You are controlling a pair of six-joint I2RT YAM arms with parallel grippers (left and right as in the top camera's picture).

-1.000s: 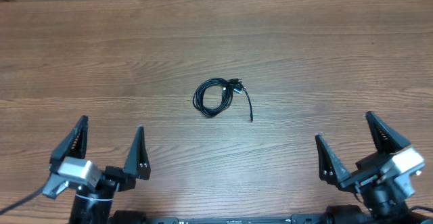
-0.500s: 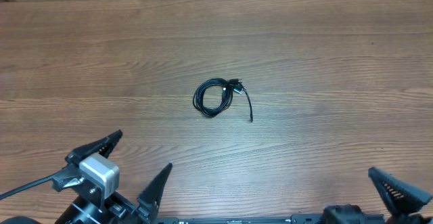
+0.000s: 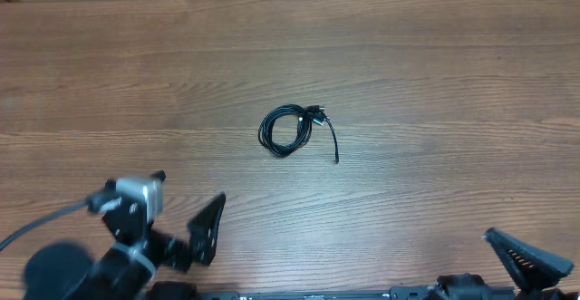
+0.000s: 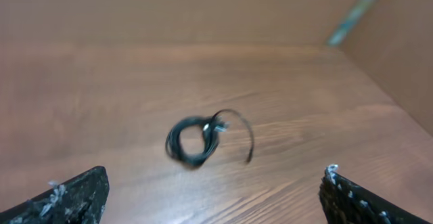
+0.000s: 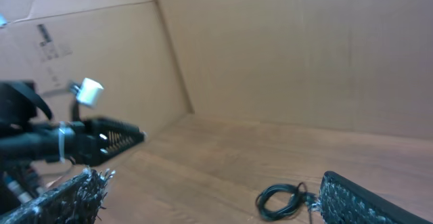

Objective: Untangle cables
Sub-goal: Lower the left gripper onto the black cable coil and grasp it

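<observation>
Brown cardboard walls (image 5: 284,48) ring a wood-grain counter (image 3: 435,82). The cables (image 3: 288,130) lie coiled at its middle, one loose end trailing off the coil. Well apart from the cables, the left fingers (image 4: 74,197) and right fingers (image 5: 365,200) stand spread wide, holding nothing.

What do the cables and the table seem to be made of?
The cables: probably rubber or plastic sheathing, matte black, since they coil thinly and loosely. The table: wood or wood-look laminate, brown with grain lines; which one, I cannot tell.
</observation>
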